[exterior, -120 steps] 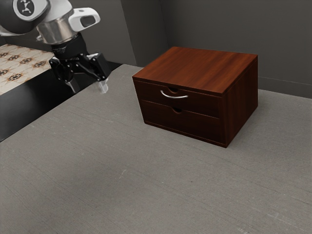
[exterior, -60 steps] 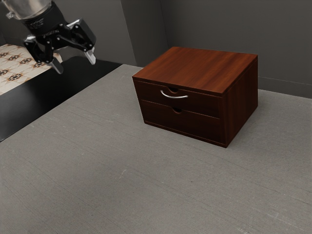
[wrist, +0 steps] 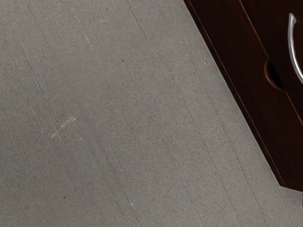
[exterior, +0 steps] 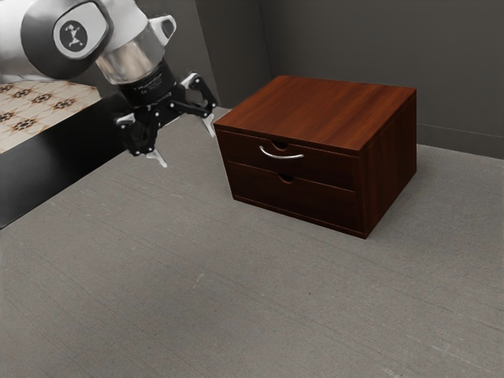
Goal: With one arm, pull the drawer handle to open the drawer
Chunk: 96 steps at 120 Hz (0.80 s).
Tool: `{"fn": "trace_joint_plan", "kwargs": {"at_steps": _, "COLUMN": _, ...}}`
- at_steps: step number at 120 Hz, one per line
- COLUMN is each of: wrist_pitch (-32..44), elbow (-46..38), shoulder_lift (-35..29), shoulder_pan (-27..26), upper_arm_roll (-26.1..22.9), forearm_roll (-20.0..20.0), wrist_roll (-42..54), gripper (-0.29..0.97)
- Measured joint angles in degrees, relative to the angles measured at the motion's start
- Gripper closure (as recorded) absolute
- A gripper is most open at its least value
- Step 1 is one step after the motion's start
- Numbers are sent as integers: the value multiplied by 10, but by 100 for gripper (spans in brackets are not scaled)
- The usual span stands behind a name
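black two-finger end effector (exterior: 185, 145): released, fingers (exterior: 209, 126) spread wide, nothing between them. it hangs above the grey matte tabletop (exterior: 197, 283), near the corner of the dark red-brown wooden two-drawer cabinet (exterior: 331, 114) on the exterior view's left, and apart from it. the white-and-silver arm (exterior: 71, 35) enters from the upper left, its upper part cut off by the frame.

upper drawer (exterior: 315, 164): front flush with the cabinet face, shut. its silver curved bar handle (exterior: 281, 155) sits just below a half-round notch and is clear of the end effector. lower drawer (exterior: 303, 195): flush likewise. a notch shows on its upper edge; whether it carries a handle cannot be made out.

wrist view: tabletop (wrist: 118, 118) with a faint pale scuff (wrist: 62, 127). the cabinet (wrist: 236, 80) front runs aslant across it. the handle (wrist: 294, 47) is cut off at the picture's border, so just part of its curve is readable.

background, exterior view's left: patterned tile floor (exterior: 31, 118) beyond a black strip (exterior: 47, 169), both cropped by the frame.
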Motion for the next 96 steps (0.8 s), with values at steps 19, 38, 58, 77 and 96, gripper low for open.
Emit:
{"fn": "trace_joint_plan", "kwargs": {"at_steps": 19, "wrist_pitch": 125, "elbow": -62, "shoulder_lift": 3, "shoulder_pan": -9, "upper_arm_roll": 0, "forearm_roll": -4, "wrist_roll": -62, "gripper": 3}}
{"fn": "trace_joint_plan", "kwargs": {"at_steps": 38, "wrist_pitch": 226, "elbow": -76, "shoulder_lift": 27, "shoulder_pan": -7, "upper_arm_roll": -1, "forearm_roll": -5, "wrist_roll": -110, "gripper": 3}}
{"fn": "trace_joint_plan", "kwargs": {"at_steps": 58, "wrist_pitch": 295, "elbow": -75, "shoulder_lift": 54, "shoulder_pan": 11, "upper_arm_roll": -1, "forearm_roll": -7, "wrist_roll": -149, "gripper": 3}}
{"fn": "trace_joint_plan", "kwargs": {"at_steps": 77, "wrist_pitch": 341, "elbow": -88, "shoulder_lift": 72, "shoulder_pan": 10, "upper_arm_roll": -1, "forearm_roll": -7, "wrist_roll": -178, "gripper": 3}}
{"fn": "trace_joint_plan", "kwargs": {"at_steps": 96, "wrist_pitch": 371, "elbow": -92, "shoulder_lift": 87, "shoulder_pan": 5, "upper_arm_roll": -1, "forearm_roll": -7, "wrist_roll": -199, "gripper": 3}}
